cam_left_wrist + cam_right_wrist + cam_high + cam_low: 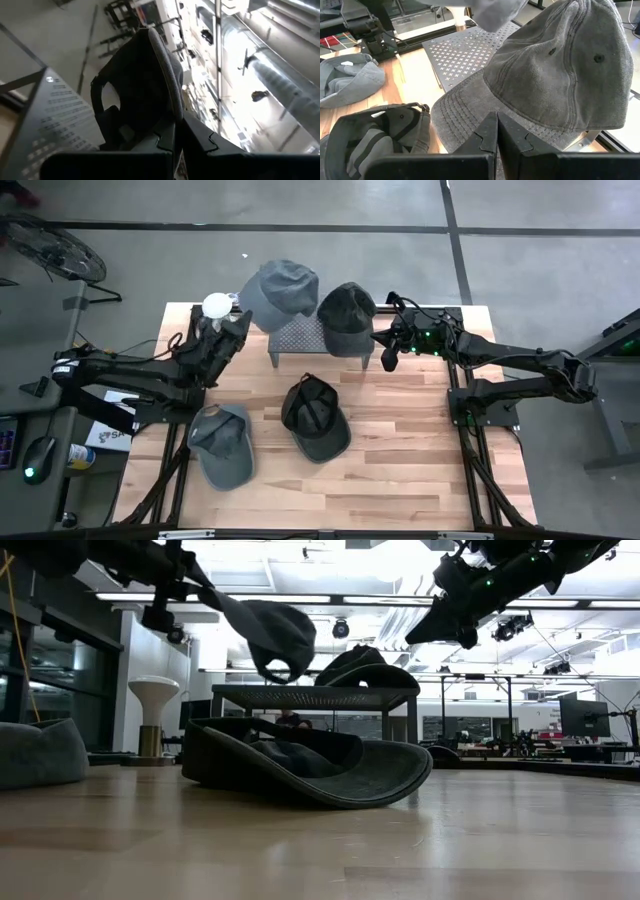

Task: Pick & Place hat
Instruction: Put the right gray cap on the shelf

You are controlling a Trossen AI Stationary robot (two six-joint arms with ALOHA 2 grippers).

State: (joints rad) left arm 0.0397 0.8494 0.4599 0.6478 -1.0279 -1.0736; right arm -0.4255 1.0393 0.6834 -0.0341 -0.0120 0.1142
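Wooden boards made up the tabletop (400, 450), and a grey floor lay all around it. Near the far edge stood a little metal stand (300, 338) full of tiny holes.

The left pincer (238, 323) was up in the air at the stand's left end. Its fingers were pinched tight on the grey hat (278, 292). This hat hung above the stand's far left corner, touching nothing else. In the low view the grey hat (268, 632) drooped down from the pincer with its open side facing down. It looked soft and floppy. From above, its long side ran from the pincer away toward the far right.

A dark hat (346, 318) sat on the right end of the stand, round top up. Its brim pointed toward the near side of the tabletop. In the right wrist view its cloth (555, 70) looked faded and worn, with small air holes.

The right pincer (388, 352) hung just to the right of the dark hat. Its fingers were pressed together and held nothing.

Two more hats lay upside down on the boards. A black hat (315, 417) was in the middle, and a pale grey hat (224, 444) lay to its left. A white lamp (215, 305) stood by the left arm.
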